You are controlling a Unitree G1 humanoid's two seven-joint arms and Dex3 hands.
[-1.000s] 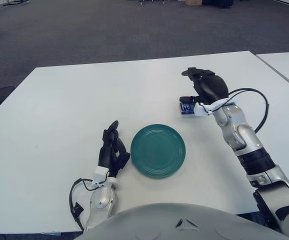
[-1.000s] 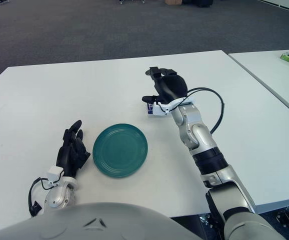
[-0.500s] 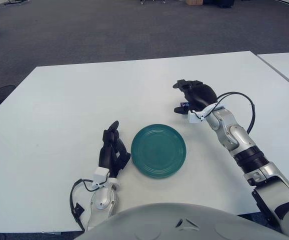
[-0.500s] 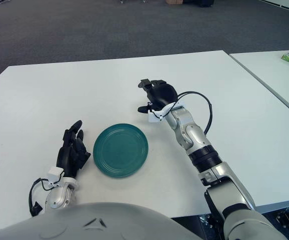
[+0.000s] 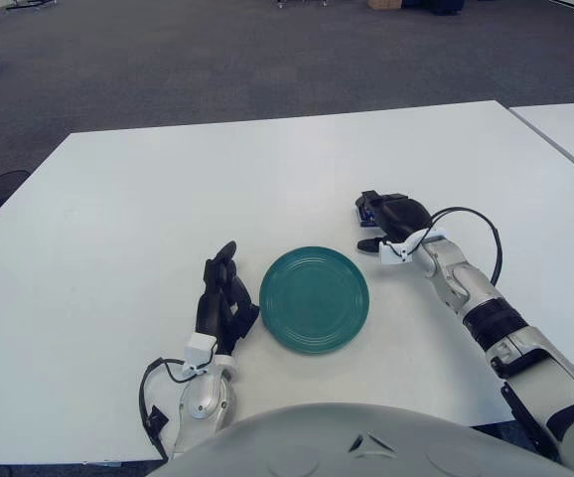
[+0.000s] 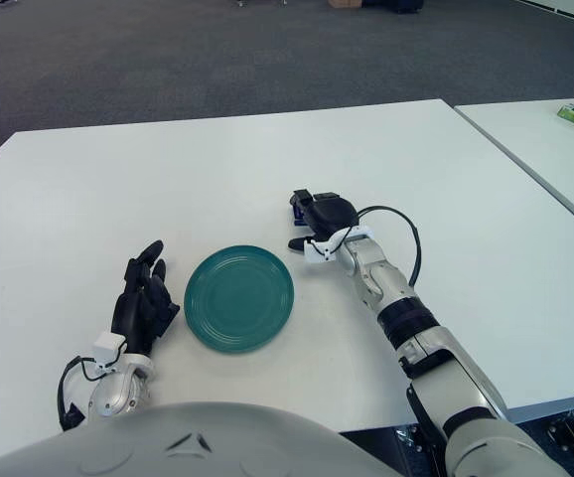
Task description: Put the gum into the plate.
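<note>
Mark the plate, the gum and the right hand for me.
plate (image 5: pixel 314 298), left eye view, centre of the green dish.
gum (image 5: pixel 365 209), left eye view, the blue bit showing at the fingertips.
right hand (image 6: pixel 325 214), right eye view, black back of the hand, still open at the gum.

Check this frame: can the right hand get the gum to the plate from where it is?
Probably yes. The right hand is still open at the gum just beyond the plate's far right rim, and only bare table shows between them. The left hand shows on the plate's other side, out of the path.
</note>
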